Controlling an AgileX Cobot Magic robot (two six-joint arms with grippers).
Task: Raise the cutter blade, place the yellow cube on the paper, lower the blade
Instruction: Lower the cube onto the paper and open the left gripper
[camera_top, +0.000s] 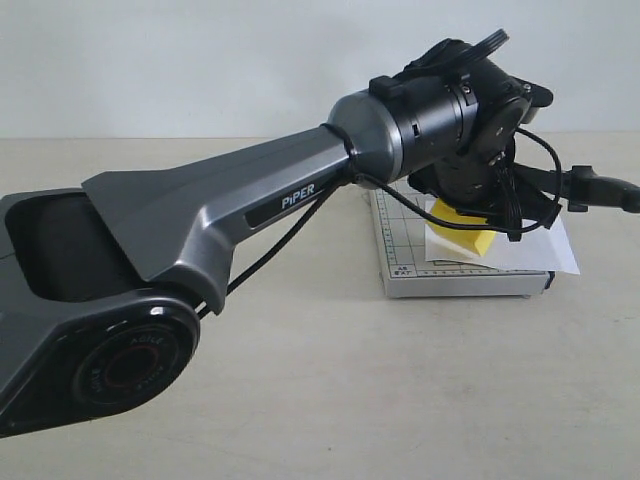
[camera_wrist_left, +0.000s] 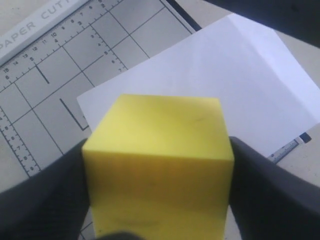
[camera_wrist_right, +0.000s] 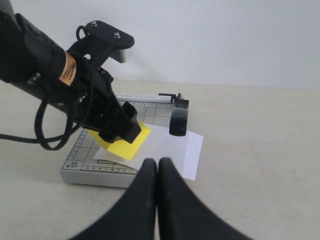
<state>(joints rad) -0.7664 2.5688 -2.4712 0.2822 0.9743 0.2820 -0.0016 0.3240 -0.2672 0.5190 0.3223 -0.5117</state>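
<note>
— Over the grey gridded trimmer base, what are you seeing?

— My left gripper is clamping the bright-yellow matte cube above one end of the thin white paper sheet. I cannot tell whether the cube is touching it.

— Anything crowding it?

— The long black cutter blade is standing raised just beside the cube, and a black cable is looping off that wrist. My right gripper is hanging well apart, fingers pressed together, holding nothing.
</note>
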